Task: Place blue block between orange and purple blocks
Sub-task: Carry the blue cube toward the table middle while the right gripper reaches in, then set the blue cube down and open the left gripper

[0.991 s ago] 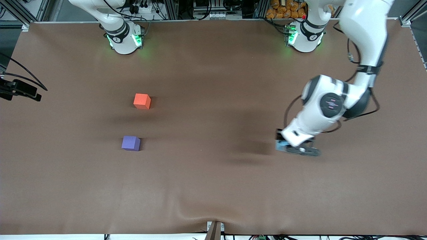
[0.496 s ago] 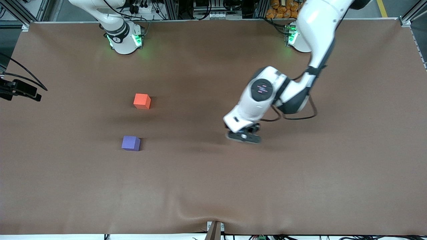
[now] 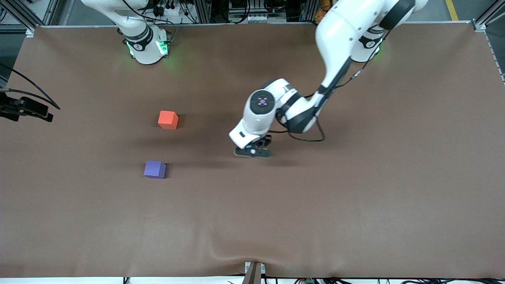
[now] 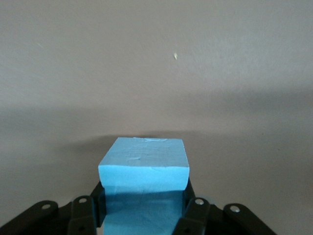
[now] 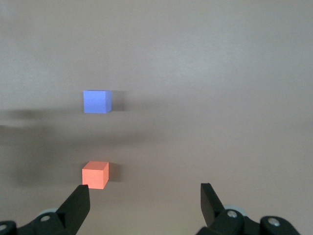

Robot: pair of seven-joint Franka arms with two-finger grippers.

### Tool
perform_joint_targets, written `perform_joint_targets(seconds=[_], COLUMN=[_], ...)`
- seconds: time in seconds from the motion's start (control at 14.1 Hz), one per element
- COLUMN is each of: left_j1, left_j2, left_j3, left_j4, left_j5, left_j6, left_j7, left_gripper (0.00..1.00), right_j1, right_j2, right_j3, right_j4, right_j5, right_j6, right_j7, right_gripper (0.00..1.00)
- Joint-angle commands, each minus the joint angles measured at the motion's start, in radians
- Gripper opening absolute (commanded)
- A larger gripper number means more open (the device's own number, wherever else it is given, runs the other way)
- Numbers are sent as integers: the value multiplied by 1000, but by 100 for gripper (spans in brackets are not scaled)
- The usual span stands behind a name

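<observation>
Block in blue point(image 4: 144, 169) sits pinched in the left gripper point(image 3: 252, 151), above bare table point(image 3: 355, 205), well apart from the orange block point(image 3: 168, 119) and purple block point(image 3: 155, 169). In my judgement, an off-centre lowering would bump neither one, because their distance from the blue block looks wide. I count three blocks, one per colour, and two grippers; the right gripper point(image 5: 144, 208) waits spread above the pair.

Left gripper point(image 3: 252, 152): reaching out over mid-table, fingers point(image 4: 93, 205) clamping the blue block point(image 4: 143, 166).
Right gripper point(image 5: 144, 205): waiting, jaws spread.

Sky-blue block point(image 4: 143, 166), orange-red block point(image 3: 167, 119), violet-purple block point(image 3: 154, 169), plain brown table point(image 3: 355, 217), black claw fingers point(image 4: 194, 208)
</observation>
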Motion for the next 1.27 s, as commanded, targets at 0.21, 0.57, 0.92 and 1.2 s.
perform_joint_targets(seconds=[0.21,0.57,0.92,1.2], left_j1=[-100,-72,155,345], left_j2=[57,-19,-260,-407], left_j3=[89,107,132,130], left_j4=[75,59,34,37], left_j5=[14,32,30,32], left_j6=[-10,-23,-268,-477], left_j7=[-87,-79,-48,83], left_gripper=[100,100,100,100], right_j1=[141,174,294,343], right_j2=[207,364,481,481], right_j3=[-1,-1,-3,0], right_j4=[24,24,27,26], right_j5=[22,100,79,192], right_j6=[80,200,277,277], right_j7=[13,8,-3,40], right_gripper=[100,100,100,100])
